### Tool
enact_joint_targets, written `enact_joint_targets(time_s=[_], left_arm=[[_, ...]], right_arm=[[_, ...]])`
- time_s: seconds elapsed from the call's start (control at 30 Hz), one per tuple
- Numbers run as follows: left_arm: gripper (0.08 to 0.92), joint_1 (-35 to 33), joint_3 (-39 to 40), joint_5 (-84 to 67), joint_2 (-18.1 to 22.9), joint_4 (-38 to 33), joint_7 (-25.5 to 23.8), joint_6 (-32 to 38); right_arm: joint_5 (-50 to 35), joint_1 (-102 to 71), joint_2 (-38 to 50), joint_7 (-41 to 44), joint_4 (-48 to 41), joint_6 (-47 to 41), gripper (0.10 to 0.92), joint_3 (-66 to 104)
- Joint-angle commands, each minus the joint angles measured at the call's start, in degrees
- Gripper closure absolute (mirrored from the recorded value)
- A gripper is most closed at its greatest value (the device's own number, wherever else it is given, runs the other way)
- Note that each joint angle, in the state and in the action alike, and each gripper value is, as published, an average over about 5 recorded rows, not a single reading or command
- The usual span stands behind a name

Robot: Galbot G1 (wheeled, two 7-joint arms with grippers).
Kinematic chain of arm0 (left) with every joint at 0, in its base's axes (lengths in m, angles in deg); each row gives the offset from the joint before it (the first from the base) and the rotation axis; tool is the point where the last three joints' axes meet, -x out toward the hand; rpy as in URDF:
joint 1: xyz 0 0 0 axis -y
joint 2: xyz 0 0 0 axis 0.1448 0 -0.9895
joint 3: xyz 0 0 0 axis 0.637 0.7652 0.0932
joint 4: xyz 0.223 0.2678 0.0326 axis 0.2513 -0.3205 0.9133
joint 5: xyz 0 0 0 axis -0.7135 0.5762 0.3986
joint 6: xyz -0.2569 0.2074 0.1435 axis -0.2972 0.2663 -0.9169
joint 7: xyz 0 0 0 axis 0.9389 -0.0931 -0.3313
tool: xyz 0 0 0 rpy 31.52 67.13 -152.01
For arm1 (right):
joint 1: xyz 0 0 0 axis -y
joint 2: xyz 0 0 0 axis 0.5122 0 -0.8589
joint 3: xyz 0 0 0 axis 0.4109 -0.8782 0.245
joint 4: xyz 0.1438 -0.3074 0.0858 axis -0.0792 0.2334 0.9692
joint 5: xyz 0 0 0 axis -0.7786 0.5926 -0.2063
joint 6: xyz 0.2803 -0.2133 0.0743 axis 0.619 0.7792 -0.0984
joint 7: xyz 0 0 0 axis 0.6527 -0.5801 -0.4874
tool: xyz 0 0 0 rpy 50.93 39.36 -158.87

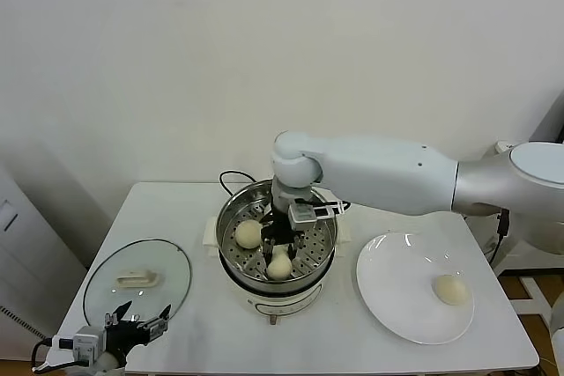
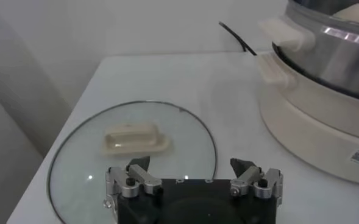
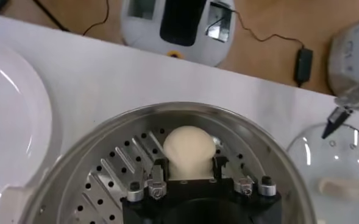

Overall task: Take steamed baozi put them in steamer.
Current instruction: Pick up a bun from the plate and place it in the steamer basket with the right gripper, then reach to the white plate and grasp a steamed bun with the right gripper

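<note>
Nearest our right wrist camera sits a smooth cream-white dome-shaped steamed baozi (image 3: 188, 151), resting on the perforated tray of the round shiny stainless-steel steamer (image 1: 231, 217), with our right gripper (image 3: 189, 172) opening around its sides from directly above. We judge release is under way: the bun lies straight under the jaws, so opening and lifting vertically should leave it seated. A second bun (image 1: 248, 233) sits just beside it in the steamer, toward our left. Right of the steamer, the flat white plate (image 1: 388, 301) carries one more bun (image 1: 451, 289). Left of the steamer, our left gripper (image 2: 194, 176) hangs with fingers apart by the round glass lid (image 1: 106, 283)
</note>
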Motion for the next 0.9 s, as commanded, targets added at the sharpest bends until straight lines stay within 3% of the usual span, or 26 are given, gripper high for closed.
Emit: enact_joint_targets(time_s=[0.03, 0.23, 0.43, 0.73, 0.9], left_arm=[[0.177, 0.08, 0.00, -0.01, 0.01, 0.09, -0.03, 0.00], [0.177, -0.05, -0.14, -0.01, 0.14, 0.06, -0.01, 0.00], [0.177, -0.14, -0.47, -0.03, -0.05, -0.01, -0.01, 0.01], [0.177, -0.36, -0.82, -0.11, -0.24, -0.82, 0.03, -0.18], [0.177, -0.65, -1.06, -0.12, -0.25, -1.06, 0.01, -0.17]], right_arm=[[5.56, -2.46, -0.22, -0.61, 0.51, 1.11, 0.540, 1.61], [2.41, -0.28, 1.13, -0.11, 0.32, -1.30, 0.376, 2.63], [-8.73, 5.04, 6.69, 1.73, -1.81, -10.75, 0.226, 2.54], [-20.44, 13.11, 18.96, 6.64, -7.64, -26.05, 0.203, -3.57], [-21.42, 14.30, 25.12, 8.98, -11.18, -29.60, 0.203, -6.58]])
